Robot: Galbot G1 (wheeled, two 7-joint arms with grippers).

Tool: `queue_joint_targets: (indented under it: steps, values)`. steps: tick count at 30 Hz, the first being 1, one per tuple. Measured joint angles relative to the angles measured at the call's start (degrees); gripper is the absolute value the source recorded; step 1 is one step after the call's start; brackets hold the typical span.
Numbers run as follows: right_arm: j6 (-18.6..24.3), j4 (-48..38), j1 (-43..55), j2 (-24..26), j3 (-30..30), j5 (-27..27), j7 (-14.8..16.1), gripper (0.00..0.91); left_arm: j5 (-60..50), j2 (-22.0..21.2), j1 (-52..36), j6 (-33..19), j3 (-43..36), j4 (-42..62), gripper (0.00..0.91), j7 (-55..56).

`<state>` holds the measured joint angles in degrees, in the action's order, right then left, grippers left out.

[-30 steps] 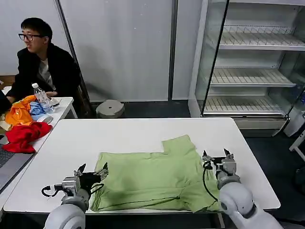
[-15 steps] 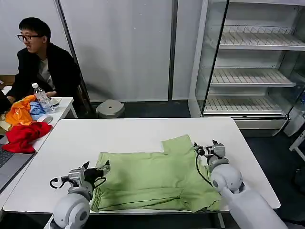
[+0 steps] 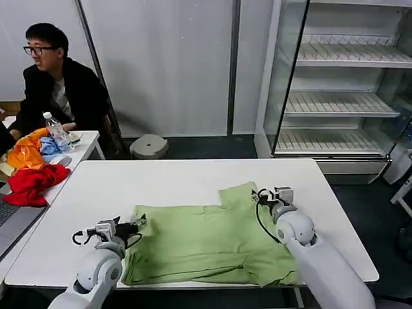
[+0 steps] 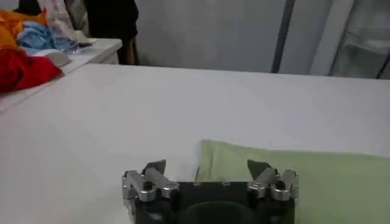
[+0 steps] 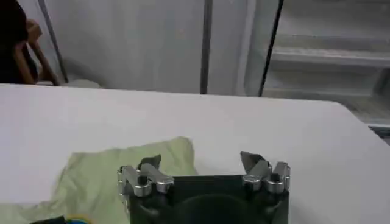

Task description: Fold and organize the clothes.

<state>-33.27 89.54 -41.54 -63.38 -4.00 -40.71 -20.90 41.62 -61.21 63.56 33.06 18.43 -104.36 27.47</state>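
The light green shirt (image 3: 209, 238) is lying spread flat on the white table (image 3: 167, 180), toward its near edge. The left gripper (image 3: 133, 226) is sitting released at the shirt's left edge, its fingers (image 4: 154, 167) spread apart. The right gripper (image 3: 265, 196) is sitting released beside the raised sleeve at the shirt's right side.

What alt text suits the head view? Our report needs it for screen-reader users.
A light green shirt lies flat on a white table, with the robot's left hand open at its left edge and right hand open beside its upper right corner.
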Motion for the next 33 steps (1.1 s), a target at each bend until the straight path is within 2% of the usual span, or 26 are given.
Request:
queue_joint_targets:
  steps: [12,33]
  values:
    - [0.03,-2.91,1.37,-1.44,0.68,-1.27,0.85,0.907,0.38,-0.46,-3.24,0.0,-1.37,4.18,0.907,-0.56]
    - [0.09,-6.84,3.55,-2.31,1.87,-1.54,2.76,0.907,0.47,-0.07,-3.82,0.0,-1.8,5.0,0.907,-0.92]
